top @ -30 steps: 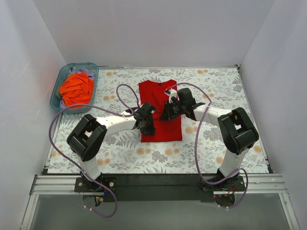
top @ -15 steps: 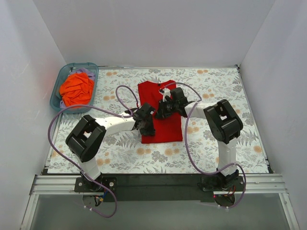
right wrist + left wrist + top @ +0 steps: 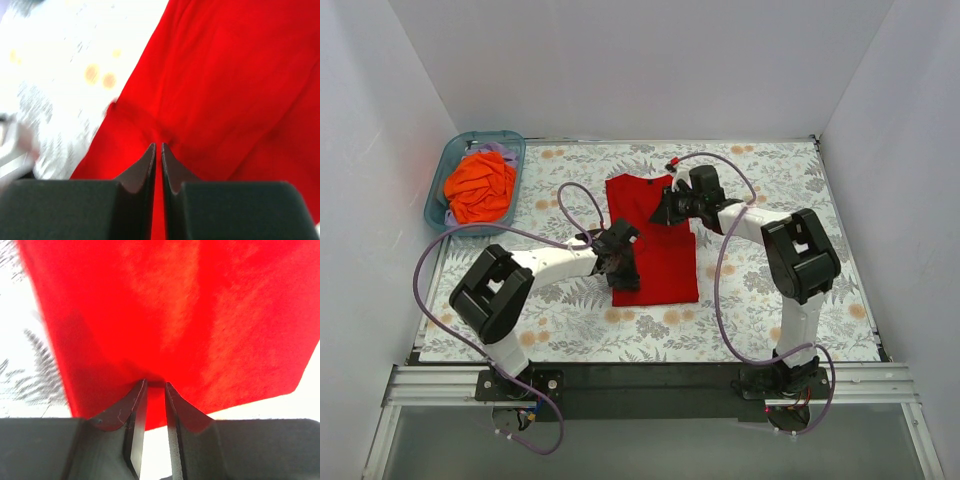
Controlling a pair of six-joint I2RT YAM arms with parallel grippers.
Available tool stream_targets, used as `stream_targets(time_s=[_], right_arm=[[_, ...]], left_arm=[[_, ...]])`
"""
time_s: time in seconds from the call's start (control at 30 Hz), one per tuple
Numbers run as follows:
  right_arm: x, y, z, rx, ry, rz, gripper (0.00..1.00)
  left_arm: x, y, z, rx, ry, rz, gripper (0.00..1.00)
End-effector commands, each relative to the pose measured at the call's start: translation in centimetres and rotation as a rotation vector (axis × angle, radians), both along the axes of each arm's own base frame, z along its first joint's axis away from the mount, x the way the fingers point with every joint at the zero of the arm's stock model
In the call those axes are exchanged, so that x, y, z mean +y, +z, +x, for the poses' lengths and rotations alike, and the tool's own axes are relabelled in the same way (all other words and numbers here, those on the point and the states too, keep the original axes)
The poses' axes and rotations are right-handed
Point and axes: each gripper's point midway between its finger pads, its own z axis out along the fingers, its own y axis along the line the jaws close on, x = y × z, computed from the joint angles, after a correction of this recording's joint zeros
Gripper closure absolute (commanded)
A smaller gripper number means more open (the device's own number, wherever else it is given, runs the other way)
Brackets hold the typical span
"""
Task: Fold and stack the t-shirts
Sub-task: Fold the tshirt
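Between jaws of left tool, right tool: red t-shirt (pinched).

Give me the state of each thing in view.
red tee: partly folded, flat on table.
orange tee: crumpled in bin.
bin: holding orange tee.
left gripper: shut on red tee.
right gripper: shut on red tee.

This is a robotics lab test cell rather than a home. Plain white walls box in a single tabletop on three sides, and a left arm and a right arm are bolted to a black plate on an aluminium rail at its near edge. Loose purple cables loop off both arms, and a floral cover and a teal plastic bin are the only homely touches.
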Motion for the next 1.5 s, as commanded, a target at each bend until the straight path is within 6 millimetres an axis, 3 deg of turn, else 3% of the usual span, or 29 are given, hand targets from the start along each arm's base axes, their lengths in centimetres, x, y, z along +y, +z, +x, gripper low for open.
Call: stream_targets(time_s=[0.0, 0.1, 0.13, 0.27, 0.4, 0.5, 0.6, 0.7, 0.77, 0.9, 0.93, 1.07, 1.1, 1.17, 1.2, 1.27, 1.4, 1.47], right_arm=[[-1.2, 3.1, -3.0, 0.017, 0.059, 0.085, 0.87], [-3.8, 2.4, -5.1, 0.093, 0.064, 0.139, 0.87], [-4.2, 3.1, -5.1, 0.091, 0.058, 0.175, 0.87], [-6.3, 1.8, -5.7, 0.175, 0.037, 0.231, 0.86], [-7.2, 0.2, -5.1, 0.222, 0.03, 0.254, 0.85], [-7.3, -1.5, -4.4, 0.256, 0.016, 0.259, 0.86], [-8.3, -3.8, -3.5, 0.304, -0.029, 0.255, 0.86], [-10.1, -6.0, -2.9, 0.348, -0.116, 0.234, 0.86], [-11.0, -6.1, -3.1, 0.35, -0.138, 0.233, 0.85], [-10.8, -2.8, -3.9, 0.302, -0.109, 0.264, 0.83], [-10.7, -0.9, -4.0, 0.268, -0.1, 0.279, 0.83], [-9.0, 1.9, -7.9, 0.26, -0.024, 0.307, 0.82], [-8.7, 1.3, -9.8, 0.296, -0.002, 0.308, 0.82], [-7.8, 2.6, -12.2, 0.29, 0.041, 0.319, 0.81], [-7.8, 1.7, -14.0, 0.327, 0.049, 0.312, 0.81], [-7.5, 2.0, -16.0, 0.332, 0.068, 0.313, 0.81], [-8.1, 0.0, -18.9, 0.394, 0.055, 0.292, 0.8], [-8.7, -1.6, -20.0, 0.447, 0.03, 0.274, 0.8]], left_arm=[[1.2, 1.8, -0.3, -0.024, 0.038, 0.001, 0.8], [1.4, 4.0, 2.1, -0.101, 0.088, -0.071, 0.8], [1.7, 4.5, 3.0, -0.123, 0.101, -0.087, 0.8], [3.2, 5.3, 7.2, -0.173, 0.17, -0.178, 0.81], [2.5, 4.7, 11.1, -0.208, 0.163, -0.201, 0.82], [2.9, 1.2, 12.9, -0.167, 0.182, -0.137, 0.83], [4.0, -0.4, 13.3, -0.134, 0.226, -0.111, 0.84], [5.7, -1.8, 12.8, -0.099, 0.268, -0.085, 0.85], [6.6, -1.9, 12.3, -0.098, 0.279, -0.062, 0.85], [6.7, 0.4, 11.9, -0.143, 0.25, -0.081, 0.83], [6.5, 0.9, 11.7, -0.157, 0.23, -0.086, 0.82], [5.4, 3.5, 10.0, -0.17, 0.173, -0.101, 0.78], [5.0, 4.8, 9.5, -0.188, 0.156, -0.118, 0.76], [4.1, 5.6, 7.5, -0.182, 0.127, -0.125, 0.75], [4.1, 6.3, 6.3, -0.189, 0.12, -0.137, 0.75], [2.9, 6.4, 3.9, -0.16, 0.097, -0.166, 0.74], [2.7, 3.1, -0.9, -0.027, 0.06, -0.161, 0.73], [3.2, 1.4, -1.8, 0.025, 0.078, -0.141, 0.73]])
